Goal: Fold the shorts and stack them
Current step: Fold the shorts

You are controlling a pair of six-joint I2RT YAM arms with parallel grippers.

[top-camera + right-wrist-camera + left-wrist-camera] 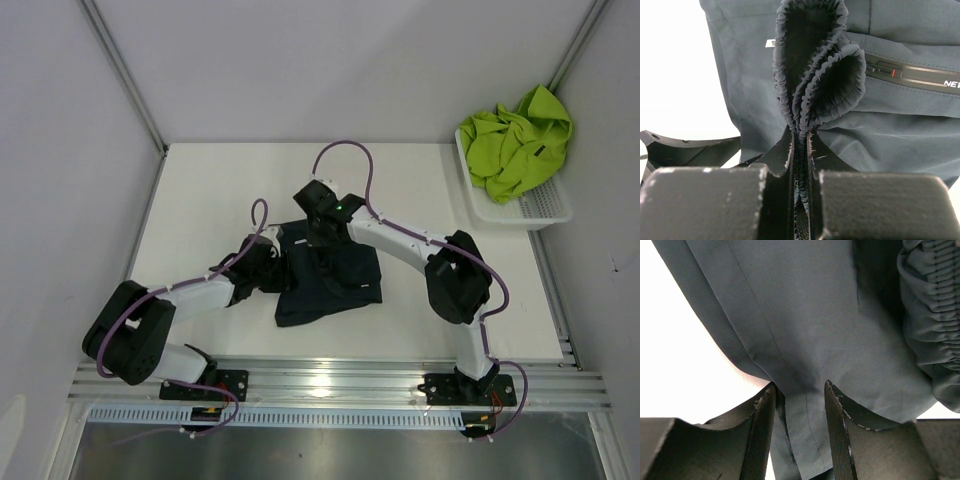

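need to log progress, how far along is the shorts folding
Done: nothing stacked yet. In hand: the navy shorts lie on the table, right gripper shut on their waistband, left gripper half-closed around a hem. Left: the green shorts, crumpled in the basket.

Overhead looks down; both wrist views hug navy shorts (330, 290).

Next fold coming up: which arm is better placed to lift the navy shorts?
Right. The right gripper is shut on the gathered waistband of the shorts; the left gripper only straddles a hem with half-closed jaws.
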